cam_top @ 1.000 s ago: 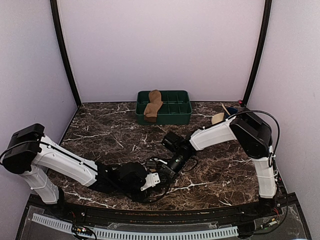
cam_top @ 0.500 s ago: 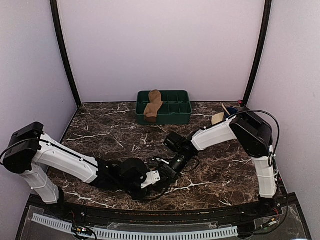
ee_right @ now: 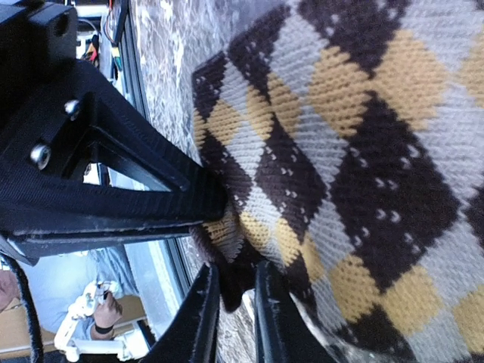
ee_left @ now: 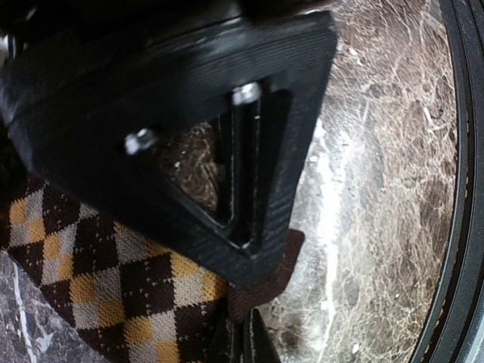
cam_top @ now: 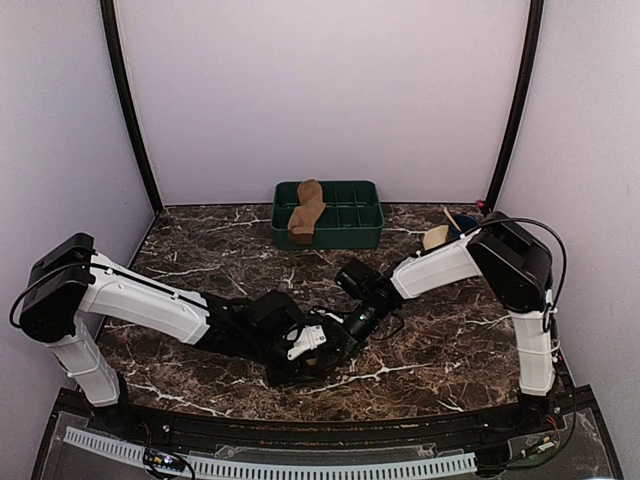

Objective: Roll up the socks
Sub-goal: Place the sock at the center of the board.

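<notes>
Both arms reach in low and nearly meet at the near middle of the marble table [cam_top: 220, 265]. My left gripper [ee_left: 243, 333] is closed right down, tips together with only a hairline slit, and it nips the dark brown edge of the argyle sock [ee_right: 355, 151]. My right gripper [ee_right: 234, 276] has its jaws parted a little. The gap is narrow, with the sock's dark corner sitting in it and one finger on either side. I can't tell if either pad presses on the fabric. In the right wrist view, the left gripper's black triangular finger comes in from the left, and its tip touches the sock edge just above my right fingers. In the left wrist view, the right gripper's finger frame crosses the upper half, over the sock. The argyle sock is spread on the marble close to the table's front rail, showing brown, grey and mustard diamonds. I can't tell if any part of it is rolled. From the top camera it is almost fully hidden under the two grippers. The tan sock [cam_top: 306, 208] lies in the green compartment tray [cam_top: 350, 238] at the far middle of the table. It is draped over the left compartments with one end poking above the back rim, well apart from both grippers.
</notes>
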